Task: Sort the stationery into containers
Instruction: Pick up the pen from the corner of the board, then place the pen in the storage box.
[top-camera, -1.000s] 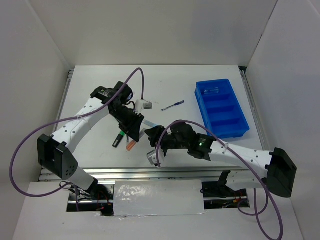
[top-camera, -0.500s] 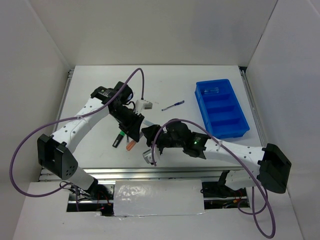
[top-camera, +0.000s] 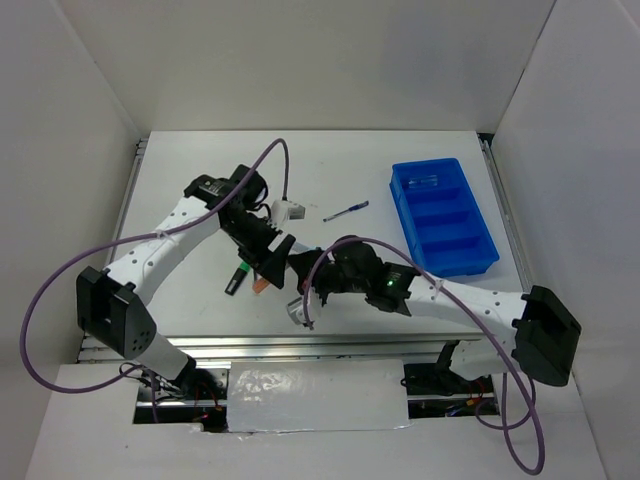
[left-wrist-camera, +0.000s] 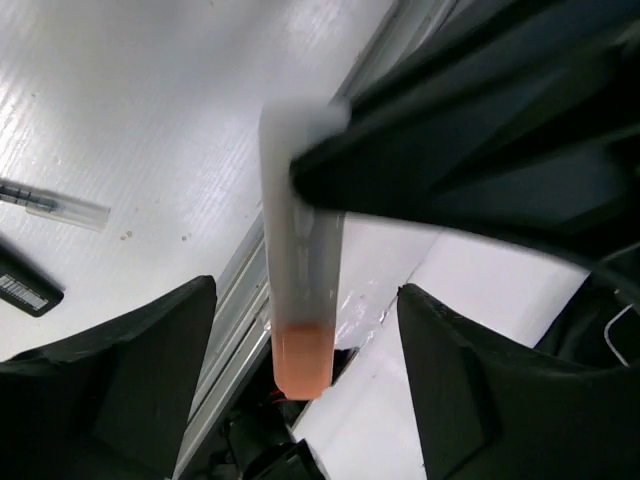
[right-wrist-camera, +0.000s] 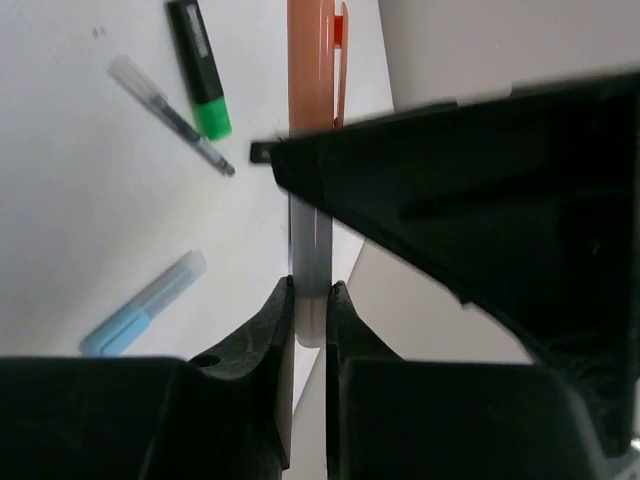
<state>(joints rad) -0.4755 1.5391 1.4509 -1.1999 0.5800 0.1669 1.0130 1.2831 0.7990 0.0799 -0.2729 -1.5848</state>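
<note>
A slim grey pen with an orange cap (right-wrist-camera: 306, 240) hangs in the air between the two arms. My right gripper (right-wrist-camera: 312, 290) is shut on its grey end. In the left wrist view the same pen (left-wrist-camera: 300, 300) stands free between the wide-open fingers of my left gripper (left-wrist-camera: 305, 290), touching neither. From above, the left gripper (top-camera: 270, 262) and right gripper (top-camera: 300, 268) meet over the front middle of the table, with the pen's orange end (top-camera: 261, 285) poking out. The blue four-compartment tray (top-camera: 397, 190) stands at the right.
On the table below lie a green-capped black highlighter (right-wrist-camera: 200, 70), a thin clear pen (right-wrist-camera: 170, 115) and a light-blue marker (right-wrist-camera: 145, 305). A thin blue pen (top-camera: 346, 211) lies left of the tray. The table's front rail (left-wrist-camera: 230, 310) runs under the grippers.
My right gripper has closed on the pen's grey end. The left gripper, which held the pen before, has opened wide. The right arm shifted slightly left.
</note>
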